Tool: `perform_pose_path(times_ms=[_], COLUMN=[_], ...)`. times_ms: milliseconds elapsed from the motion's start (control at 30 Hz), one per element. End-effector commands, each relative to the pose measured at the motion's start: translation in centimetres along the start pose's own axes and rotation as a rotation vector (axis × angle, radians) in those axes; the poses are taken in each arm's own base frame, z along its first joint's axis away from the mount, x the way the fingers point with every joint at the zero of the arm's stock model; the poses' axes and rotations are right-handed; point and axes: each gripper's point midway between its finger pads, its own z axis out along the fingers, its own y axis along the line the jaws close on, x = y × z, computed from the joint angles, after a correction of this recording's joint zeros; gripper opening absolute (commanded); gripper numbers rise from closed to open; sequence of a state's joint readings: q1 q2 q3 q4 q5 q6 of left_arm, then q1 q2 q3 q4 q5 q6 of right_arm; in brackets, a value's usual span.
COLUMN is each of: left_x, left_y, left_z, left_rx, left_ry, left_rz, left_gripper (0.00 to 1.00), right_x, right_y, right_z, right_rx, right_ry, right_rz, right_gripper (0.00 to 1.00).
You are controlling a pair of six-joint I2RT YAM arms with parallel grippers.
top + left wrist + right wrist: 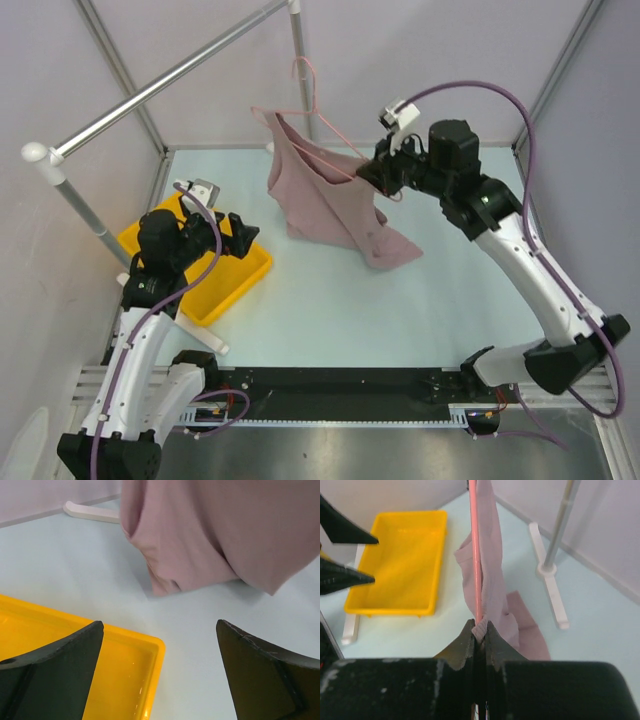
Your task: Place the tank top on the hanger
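Left wrist view: soft mauve-pink fabric tank top point(210, 530) runs off frame at 12 and 3 o'clock, straps unseen. Yellow plastic tray point(127, 675) cut at 9 and 6.

Right wrist view: thin pink wire hanger point(475, 555) exits at 12, hook out of frame. Its near end vanishes under cloth at my right gripper point(480, 626).

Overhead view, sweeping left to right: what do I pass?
In order: rail end cap → yellow tray → tank top → right arm base. Omitted as overlapping: left gripper (over the tray), right gripper and hanger (at the top).
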State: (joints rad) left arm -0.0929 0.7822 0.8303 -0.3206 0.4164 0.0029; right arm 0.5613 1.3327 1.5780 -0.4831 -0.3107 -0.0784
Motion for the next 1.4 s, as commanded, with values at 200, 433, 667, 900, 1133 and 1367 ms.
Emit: perform_pose_path(times_ms=[200, 433, 667, 900, 1133, 1367], left_x=[-1.0, -0.9, -0.7, -0.7, -0.6, -0.6], left_y=[0.1, 0.0, -0.1, 0.0, 0.0, 0.1], left_z=[-0.3, -0.2, -0.2, -0.2, -0.1, -0.1], left_rx=[-0.014, -0.005, -0.001, -0.003, -0.003, -0.006], left_ry=[-0.054, -0.055, -0.048, -0.051, -0.048, -0.048], left_rz=[-0.010, -0.003, -0.005, 0.001, 0.002, 0.003], left_gripper=[0.99, 0.99, 0.99, 0.99, 0.99, 0.99], right_x=[-13.6, -15.5, -14.7, -13.2, -11.0, -9.2], right_y=[-0.5, -2.3, -4.5, -6.2, -7.8, -7.6], right_z=[6.8, 11.6, 14.0, 15.5, 16.5, 16.9], right_rx=[-0.073, -0.114, -0.150, -0.164, -0.144, -0.146], right_ry=[-0.333, -0.371, -0.386, -0.357, -0.295, -0.236], right_rz=[-0.046, 0.004, 0.075, 0.113, 0.131, 0.115], right_gripper=[0.00, 0.00, 0.00, 0.00, 0.00, 0.00])
